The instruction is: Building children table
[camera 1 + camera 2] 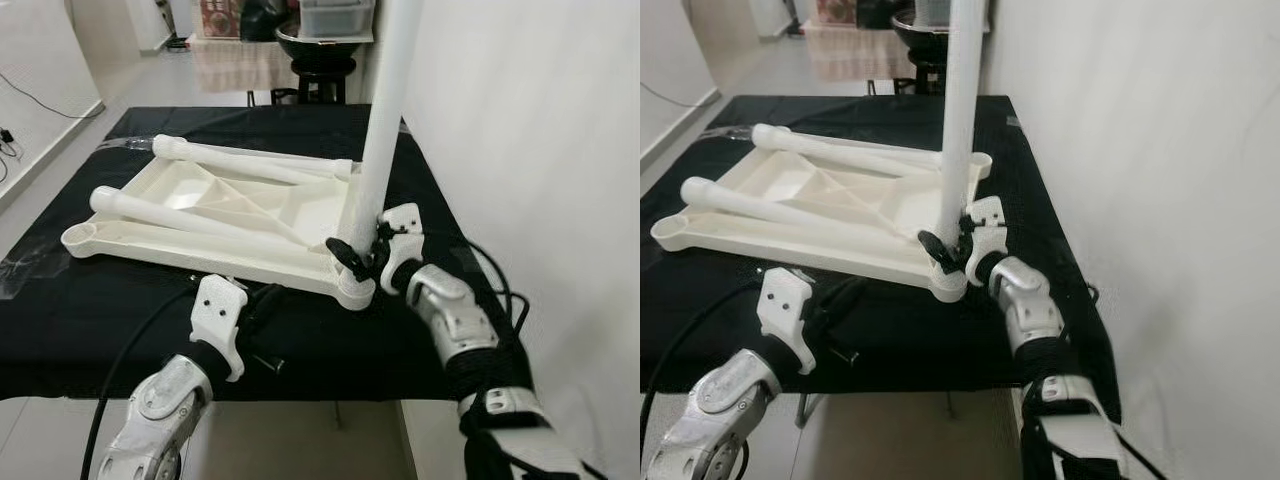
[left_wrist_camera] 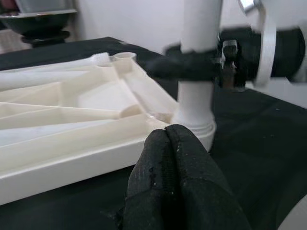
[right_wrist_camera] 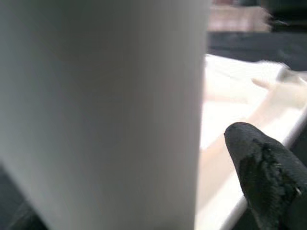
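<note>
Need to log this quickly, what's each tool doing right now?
Left tool: shut, empty, beside the tabletop.
Right tool: open around the upright leg.

White wall (image 1: pixel 520 120), pale tiled floor (image 1: pixel 120 80)

You've got the white kids' tabletop (image 1: pixel 240 215) lying upside down, ribbed underside up, on the black-covered worktop (image 1: pixel 90 320). One leg (image 1: pixel 385 130) stands upright in its near-right corner socket; three more legs (image 1: pixel 250 160) lie flat across it.
</note>
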Tool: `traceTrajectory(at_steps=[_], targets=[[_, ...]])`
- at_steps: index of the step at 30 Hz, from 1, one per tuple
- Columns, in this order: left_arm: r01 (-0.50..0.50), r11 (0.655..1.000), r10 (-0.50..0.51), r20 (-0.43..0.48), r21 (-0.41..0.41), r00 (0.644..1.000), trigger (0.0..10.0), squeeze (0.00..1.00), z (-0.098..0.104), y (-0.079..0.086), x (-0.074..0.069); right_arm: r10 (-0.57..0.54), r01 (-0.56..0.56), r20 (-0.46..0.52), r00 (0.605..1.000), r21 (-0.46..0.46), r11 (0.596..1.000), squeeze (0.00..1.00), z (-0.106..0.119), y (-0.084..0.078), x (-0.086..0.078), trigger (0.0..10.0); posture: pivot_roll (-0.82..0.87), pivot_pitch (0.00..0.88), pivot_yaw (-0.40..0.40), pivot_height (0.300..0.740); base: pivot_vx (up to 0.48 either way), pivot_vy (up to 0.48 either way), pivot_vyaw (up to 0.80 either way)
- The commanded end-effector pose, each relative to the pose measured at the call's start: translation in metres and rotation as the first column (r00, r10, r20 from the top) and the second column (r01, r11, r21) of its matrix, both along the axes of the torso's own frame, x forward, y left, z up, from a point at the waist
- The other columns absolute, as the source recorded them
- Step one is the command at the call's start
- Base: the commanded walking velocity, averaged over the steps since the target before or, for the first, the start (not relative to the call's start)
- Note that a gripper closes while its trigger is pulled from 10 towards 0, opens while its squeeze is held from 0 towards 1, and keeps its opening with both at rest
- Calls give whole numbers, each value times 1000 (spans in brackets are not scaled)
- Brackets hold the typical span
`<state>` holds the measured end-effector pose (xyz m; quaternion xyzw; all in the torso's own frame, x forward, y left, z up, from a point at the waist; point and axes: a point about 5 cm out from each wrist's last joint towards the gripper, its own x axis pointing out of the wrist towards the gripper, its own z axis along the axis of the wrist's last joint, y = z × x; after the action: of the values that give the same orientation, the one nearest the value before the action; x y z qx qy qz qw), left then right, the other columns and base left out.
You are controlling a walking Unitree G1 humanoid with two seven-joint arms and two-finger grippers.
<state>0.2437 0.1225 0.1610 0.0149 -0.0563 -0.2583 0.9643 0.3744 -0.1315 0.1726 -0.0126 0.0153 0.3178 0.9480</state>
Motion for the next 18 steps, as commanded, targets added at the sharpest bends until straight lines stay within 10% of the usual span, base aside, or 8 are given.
traceTrajectory(at_steps=[1,3,10,11,18], targets=[[3,1000,-3,-13,9,1000,10000,0,-3,-1,1,104,-103,22,994,-13,995,0,8,6,0,10000,46,49,-27,740,0,0,0],[2,1000,-2,-9,10,1000,10000,0,-2,-1,2,293,-291,19,956,-74,954,0,14,9,-1,10000,59,42,-36,740,0,0,0],[-4,1000,4,-4,14,1000,10000,0,-2,1,2,413,-413,-9,911,-34,910,0,25,11,5,8824,77,40,-38,740,0,0,0],[-4,1000,4,-3,16,1000,10000,0,-1,2,1,424,-424,-27,905,-1,906,0,24,10,6,0,84,42,-40,740,0,0,0],[-5,1000,6,-4,20,1000,10000,0,-1,2,0,380,-378,-55,924,32,925,0,16,1,7,0,86,50,-39,740,0,0,0]])
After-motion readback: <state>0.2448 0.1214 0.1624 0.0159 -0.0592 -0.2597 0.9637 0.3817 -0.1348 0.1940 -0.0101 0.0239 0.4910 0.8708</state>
